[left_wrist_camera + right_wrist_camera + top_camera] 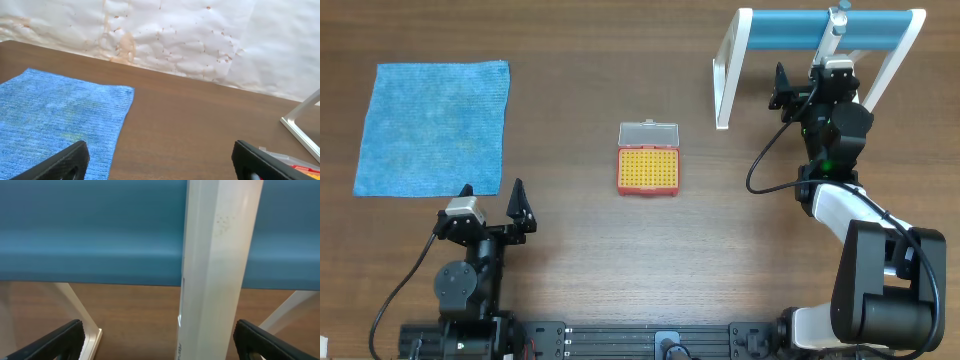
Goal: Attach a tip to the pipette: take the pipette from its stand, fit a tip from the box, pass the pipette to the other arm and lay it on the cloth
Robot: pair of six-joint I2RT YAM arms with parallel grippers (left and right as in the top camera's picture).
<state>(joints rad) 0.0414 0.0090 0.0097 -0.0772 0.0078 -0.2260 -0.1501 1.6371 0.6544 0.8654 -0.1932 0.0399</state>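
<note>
pipette awaiting pickup: the pipette (pixel 220 270) is being shown hanging upright from the blue bar of its stand (pixel 880 28) at the far right of the tabletop (pixel 740 250), so that its white body is being offered to a sideways grasp. the right end effector (pixel 160 350) is being held close in front of that body with its fingers spread wide. the body is being framed in the gap between them, nearer one finger, and no contact is being made. the grasp is judged not yet taken, so the task's first step is only being set up. the tip box (pixel 648 160) is being displayed open at mid-tabletop, its lid folded back and its orange rack exposed for a downward press. the cloth (pixel 433 130) is being laid out flat at the far left, well apart from the box, as the landing place. the left end effector (pixel 492 198) is being parked near the cloth's near edge, fingers apart and empty, presumably because the handover is being expected on that side.
</note>
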